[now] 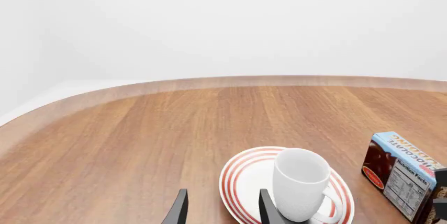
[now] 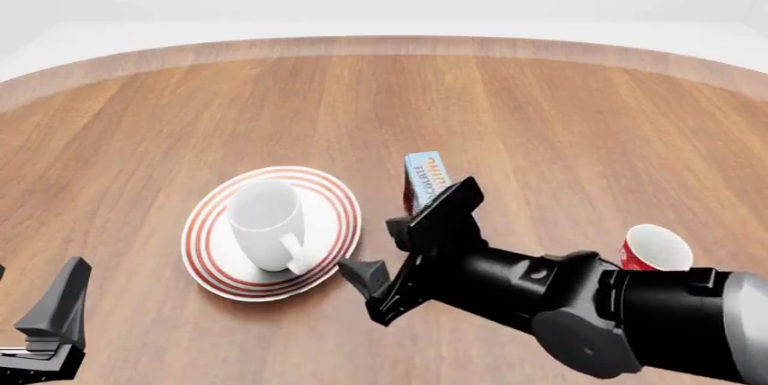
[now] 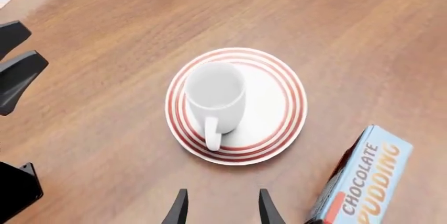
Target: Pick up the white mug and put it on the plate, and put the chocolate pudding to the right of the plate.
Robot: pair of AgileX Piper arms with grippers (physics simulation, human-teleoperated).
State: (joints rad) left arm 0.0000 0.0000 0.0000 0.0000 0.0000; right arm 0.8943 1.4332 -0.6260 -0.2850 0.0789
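The white mug (image 2: 269, 219) stands upright on the plate (image 2: 333, 189), handle turned toward the arms' side of the desk (image 2: 156, 124), so that half of the task looks done. What remains turns on the chocolate pudding (image 2: 425, 176): the carton stands on the desk just beside the plate's right rim, with a narrow strip of bare wood between them in the right wrist view, and its long axis runs away from the arms and leans a little rightward. The right hand (image 2: 411, 237) sits directly on the near side of the carton, fingers spread wide and holding nothing; the carton lies beyond the far fingertip, not between the fingers (whether that tip touches the box cannot be told from the front view). The left hand (image 2: 54, 313) rests low at the near left corner, well apart from the plate and further still from the carton, its fingers parted in its own wrist view and empty too. The right arm is plainly the nearer one, and the carton already appears to lie on the side the task asks for, so little more than a withdrawal seems needed.
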